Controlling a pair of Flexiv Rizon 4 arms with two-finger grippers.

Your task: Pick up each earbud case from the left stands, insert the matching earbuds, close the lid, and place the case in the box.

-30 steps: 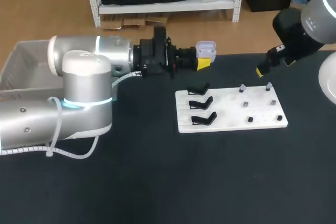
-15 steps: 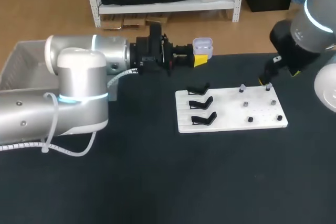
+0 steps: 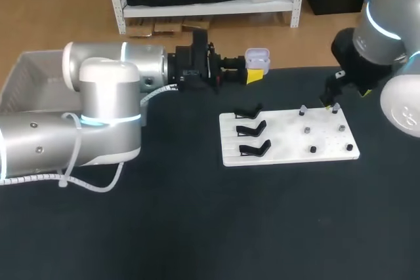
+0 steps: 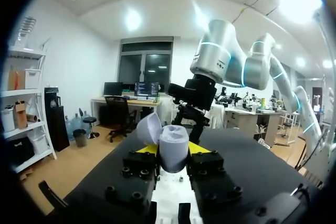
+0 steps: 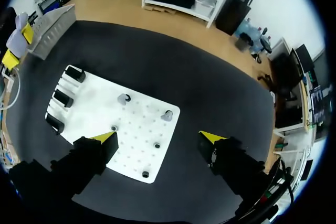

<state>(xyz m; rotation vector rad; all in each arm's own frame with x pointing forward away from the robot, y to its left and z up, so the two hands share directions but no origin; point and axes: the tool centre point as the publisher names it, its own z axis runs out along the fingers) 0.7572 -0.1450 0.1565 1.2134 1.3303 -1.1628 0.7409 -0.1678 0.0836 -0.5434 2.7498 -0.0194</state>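
A lavender earbud case [image 3: 258,61] with its lid up is held above the table's far edge, and my left gripper [image 3: 252,74] is shut on it. In the left wrist view the case [image 4: 173,149] sits between the yellow tips, lid [image 4: 148,128] tilted back. A white board [image 3: 289,137] carries three black stands [image 3: 252,128] with nothing on them. Two small earbuds [image 3: 306,130] sit on its right half. My right gripper [image 3: 330,102] hangs open over the board's far right corner. In the right wrist view, its fingers [image 5: 107,139] are short of the earbuds [image 5: 156,145] on the board [image 5: 100,109].
A pale mesh box [image 3: 26,83] stands at the table's left edge, partly behind my left arm. Black tabletop [image 3: 216,221] stretches in front of the board. The right wrist view also shows the stands [image 5: 63,98] and the held case [image 5: 17,43] beyond them.
My right gripper has come down and leftward to the board's far right corner. My left arm has shifted slightly, still holding the case.
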